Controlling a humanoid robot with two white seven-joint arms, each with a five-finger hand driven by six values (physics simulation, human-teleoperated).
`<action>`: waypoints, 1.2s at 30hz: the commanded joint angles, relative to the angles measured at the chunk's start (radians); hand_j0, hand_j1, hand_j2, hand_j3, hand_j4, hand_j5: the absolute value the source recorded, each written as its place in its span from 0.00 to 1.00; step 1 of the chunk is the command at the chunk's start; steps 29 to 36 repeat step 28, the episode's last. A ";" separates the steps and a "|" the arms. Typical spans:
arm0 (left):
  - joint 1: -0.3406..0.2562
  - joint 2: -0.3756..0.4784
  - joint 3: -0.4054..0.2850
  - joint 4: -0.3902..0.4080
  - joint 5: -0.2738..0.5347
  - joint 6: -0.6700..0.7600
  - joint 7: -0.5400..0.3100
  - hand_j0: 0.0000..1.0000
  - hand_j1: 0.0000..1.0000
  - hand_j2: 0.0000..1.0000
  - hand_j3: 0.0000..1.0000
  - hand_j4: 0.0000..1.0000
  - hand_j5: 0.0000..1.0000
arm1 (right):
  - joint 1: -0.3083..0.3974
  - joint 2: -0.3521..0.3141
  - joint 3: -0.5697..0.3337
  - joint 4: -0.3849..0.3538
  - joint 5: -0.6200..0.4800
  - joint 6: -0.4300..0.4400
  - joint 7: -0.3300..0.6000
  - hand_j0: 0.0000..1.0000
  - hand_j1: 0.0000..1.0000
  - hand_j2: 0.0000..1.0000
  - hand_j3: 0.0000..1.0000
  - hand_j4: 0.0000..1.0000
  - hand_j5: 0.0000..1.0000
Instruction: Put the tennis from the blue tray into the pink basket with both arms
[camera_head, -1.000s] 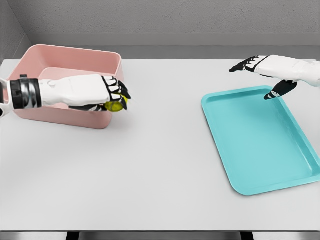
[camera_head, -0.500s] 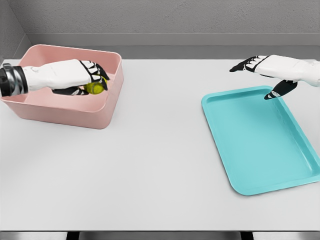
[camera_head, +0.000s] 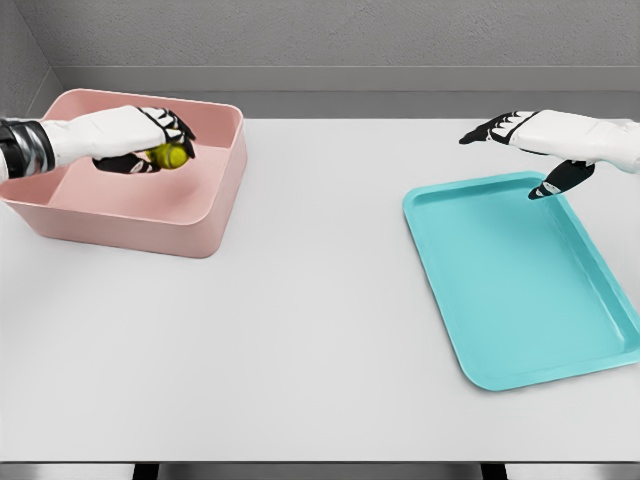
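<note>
Simulated test bench, not a lived-in room: plain white worktop (camera_head: 300, 330), bare grey wall (camera_head: 350, 35) behind, flat rendered surfaces, only a pink basket (camera_head: 215, 190) and blue tray (camera_head: 450, 300) set out.

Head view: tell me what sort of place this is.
Probably a simulated tabletop test bench, not a lived-in room: a plain white table against bare grey walls, holding only a pink basket and a blue tray, with the left hand gripping a tennis ball over the basket.

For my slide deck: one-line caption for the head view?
Left hand holds the tennis ball over the pink basket; right hand hovers above the blue tray.
</note>
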 joint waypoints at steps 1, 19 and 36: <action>0.000 -0.008 0.007 0.017 0.007 0.002 0.003 0.66 0.66 0.66 0.66 0.66 0.66 | 0.000 -0.001 -0.001 0.000 -0.005 0.002 0.000 1.00 1.00 1.00 1.00 1.00 1.00; 0.012 0.161 0.011 -0.231 0.054 0.002 0.098 1.00 1.00 1.00 1.00 1.00 1.00 | 0.000 -0.001 0.000 0.000 -0.006 0.002 0.000 1.00 1.00 1.00 1.00 1.00 1.00; 0.080 0.253 0.010 -0.284 0.053 0.002 0.226 1.00 1.00 1.00 1.00 1.00 1.00 | 0.000 -0.003 0.000 0.000 -0.005 0.002 0.000 1.00 1.00 1.00 1.00 1.00 1.00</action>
